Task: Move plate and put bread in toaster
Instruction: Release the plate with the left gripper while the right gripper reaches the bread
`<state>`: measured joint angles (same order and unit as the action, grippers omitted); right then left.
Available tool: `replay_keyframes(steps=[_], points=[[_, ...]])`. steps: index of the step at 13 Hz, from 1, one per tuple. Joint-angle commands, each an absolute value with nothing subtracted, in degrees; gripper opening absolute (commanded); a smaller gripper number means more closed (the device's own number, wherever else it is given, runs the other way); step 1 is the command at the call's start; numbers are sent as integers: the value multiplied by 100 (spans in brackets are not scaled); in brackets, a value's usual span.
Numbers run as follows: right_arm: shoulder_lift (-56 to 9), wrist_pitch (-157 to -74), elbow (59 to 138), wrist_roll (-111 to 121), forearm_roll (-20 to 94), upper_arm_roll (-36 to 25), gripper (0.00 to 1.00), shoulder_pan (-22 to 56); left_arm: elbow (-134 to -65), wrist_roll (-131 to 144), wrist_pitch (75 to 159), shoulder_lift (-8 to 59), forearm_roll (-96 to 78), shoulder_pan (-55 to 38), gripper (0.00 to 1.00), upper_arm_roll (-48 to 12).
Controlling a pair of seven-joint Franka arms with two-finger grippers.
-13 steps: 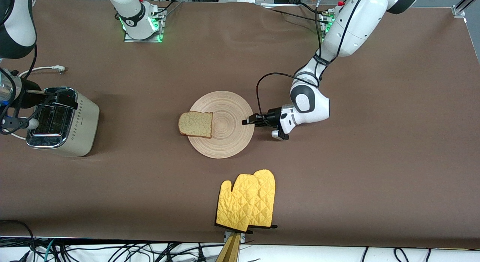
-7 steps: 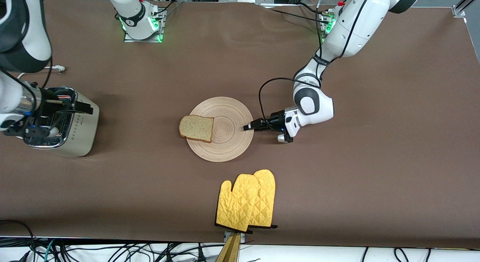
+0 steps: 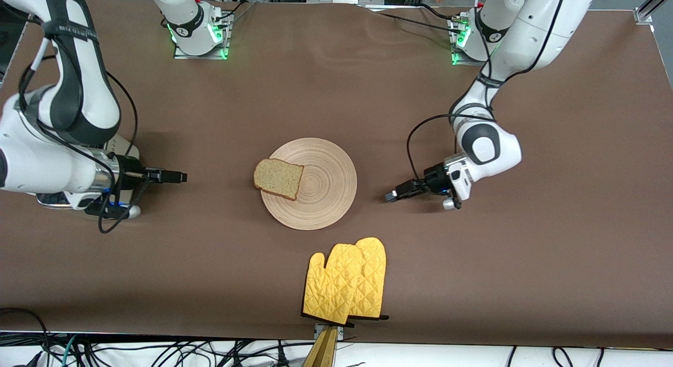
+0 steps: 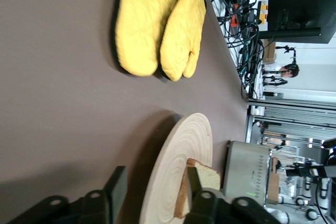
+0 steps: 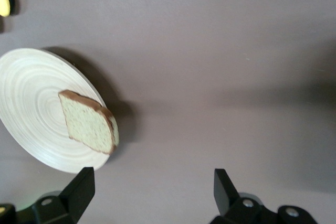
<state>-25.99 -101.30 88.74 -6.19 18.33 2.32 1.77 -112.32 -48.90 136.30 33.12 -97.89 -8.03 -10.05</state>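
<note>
Toaster clear from left wrist

My right arm covers most of toaster in front view; only corner shows. Left wrist view: plate cut by frame edge, bread partly blocked by my finger.

My left gripper hangs low, fingers parted. My right gripper points down, fingers spread wide.
</note>
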Motion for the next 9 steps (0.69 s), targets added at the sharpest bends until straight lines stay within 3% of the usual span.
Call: replay_keyframes(steps=[1,9], points=[[-2663,-10773,9227,-668,2109,237,100,447,-11575,-4940,13562,2884,-9004,-397,100,-1037],[-3365,-11635,9377,-571,2707,237,100,931,-11374,-2814,12693,1593,-3871,1230,100,-1177]])
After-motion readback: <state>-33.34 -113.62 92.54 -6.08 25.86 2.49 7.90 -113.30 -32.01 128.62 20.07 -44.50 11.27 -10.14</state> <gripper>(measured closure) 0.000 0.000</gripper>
